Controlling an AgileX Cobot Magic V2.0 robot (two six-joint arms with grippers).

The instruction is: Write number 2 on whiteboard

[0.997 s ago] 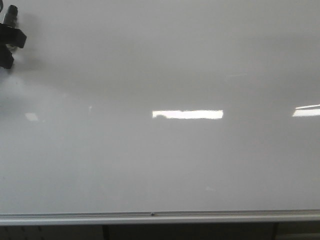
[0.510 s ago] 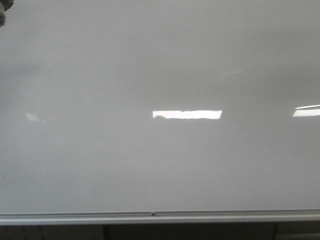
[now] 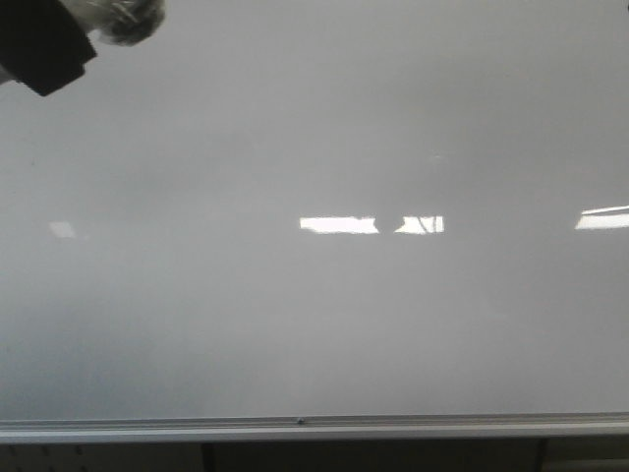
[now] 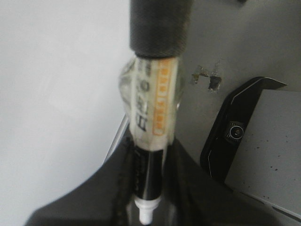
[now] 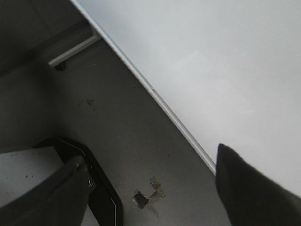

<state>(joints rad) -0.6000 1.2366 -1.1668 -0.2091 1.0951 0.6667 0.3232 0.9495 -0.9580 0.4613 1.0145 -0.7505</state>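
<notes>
The whiteboard (image 3: 314, 324) fills the front view, glossy white-grey with a silver frame strip (image 3: 314, 425) along its lower edge. No number 2 shows on it. My left gripper (image 3: 44, 49) is at the board's top left corner, shut on a marker (image 3: 123, 20). In the left wrist view the marker (image 4: 153, 103), tape-wrapped with a black cap, sits between the dark fingers (image 4: 94, 197) of the left gripper (image 4: 148, 188), with the board (image 4: 51, 94) beside it. My right gripper (image 5: 150, 157) is open and empty, beside the board's edge (image 5: 211, 56).
Bright rectangular light reflections (image 3: 339, 224) lie on the board. Beside the board is grey floor with a scuffed patch (image 5: 148, 195). A black-edged grey base (image 4: 263, 141) stands on the floor, also in the right wrist view (image 5: 28, 165). A stand leg (image 5: 75, 49) runs under the board.
My left gripper with the marker went from the board's left edge up almost out of view, then came back in at the top left corner. The centre reflection is now broken by a dark gap.
</notes>
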